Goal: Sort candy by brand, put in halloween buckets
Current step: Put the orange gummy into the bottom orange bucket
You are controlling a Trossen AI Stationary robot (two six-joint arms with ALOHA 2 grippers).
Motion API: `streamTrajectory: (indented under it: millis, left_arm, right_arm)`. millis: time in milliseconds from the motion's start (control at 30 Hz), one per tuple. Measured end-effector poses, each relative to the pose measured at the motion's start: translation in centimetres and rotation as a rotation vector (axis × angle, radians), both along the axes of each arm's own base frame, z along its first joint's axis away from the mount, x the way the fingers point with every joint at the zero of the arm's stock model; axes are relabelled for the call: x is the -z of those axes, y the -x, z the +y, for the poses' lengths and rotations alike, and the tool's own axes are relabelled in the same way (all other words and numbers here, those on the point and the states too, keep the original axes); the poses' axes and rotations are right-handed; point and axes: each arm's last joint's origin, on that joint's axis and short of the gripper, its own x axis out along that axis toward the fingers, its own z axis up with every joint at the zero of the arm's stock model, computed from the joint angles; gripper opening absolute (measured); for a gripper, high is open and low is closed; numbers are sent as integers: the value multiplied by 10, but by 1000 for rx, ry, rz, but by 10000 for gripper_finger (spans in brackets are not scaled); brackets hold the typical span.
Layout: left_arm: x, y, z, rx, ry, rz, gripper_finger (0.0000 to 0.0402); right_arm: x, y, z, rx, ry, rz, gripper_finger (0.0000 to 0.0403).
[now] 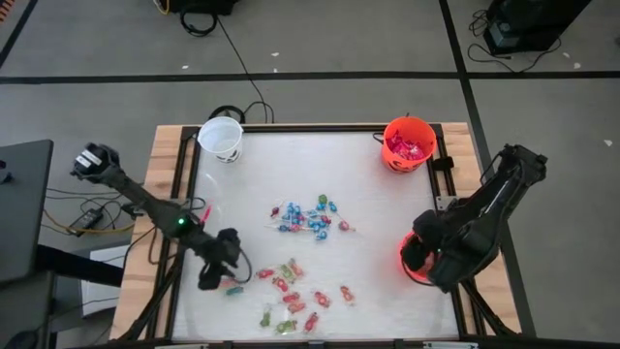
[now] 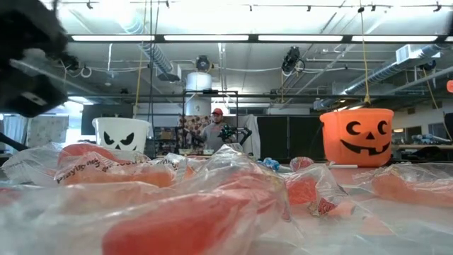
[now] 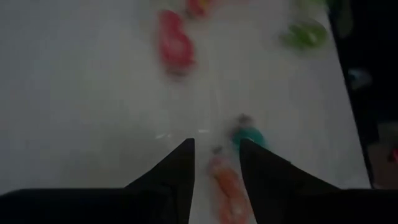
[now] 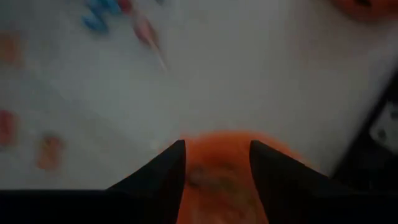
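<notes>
Your left gripper (image 3: 216, 163) hovers above an orange candy (image 3: 227, 186) at the table's near-left, fingers parted, not clamped. Light and crinkly, likely slippery; pinch across its middle. Farther right, your right gripper (image 4: 216, 163) hangs open, empty, over an orange bucket (image 4: 219, 163).

Some lettering on one wrapper (image 2: 92, 168) can be read.
</notes>
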Motion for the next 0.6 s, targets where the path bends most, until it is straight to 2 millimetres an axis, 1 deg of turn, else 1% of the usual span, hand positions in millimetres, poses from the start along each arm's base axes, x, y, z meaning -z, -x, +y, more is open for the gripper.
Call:
streamTrajectory:
  millis: [67, 167, 267, 400, 533, 600]
  left_arm:
    - [0, 5, -7, 17, -10, -6, 121]
    - [2, 9, -14, 25, -40, -20, 116]
    - [8, 10, -22, 61, -59, -18, 116]
    - [21, 11, -32, 73, -91, 37, 117]
    - [37, 11, -37, 33, -145, 104, 118]
    - [45, 9, -38, -24, -177, 136, 118]
  right_arm:
    - [-12, -2, -2, -4, 31, -61, 187]
    - [-19, -4, -4, -12, 61, -85, 183]
    - [-19, -7, -6, -23, 68, -72, 182]
    - [-18, -10, -7, -28, 66, -73, 182]
    - [-18, -11, -8, -25, 62, -76, 182]
    - [-18, -11, -8, -25, 64, -77, 182]
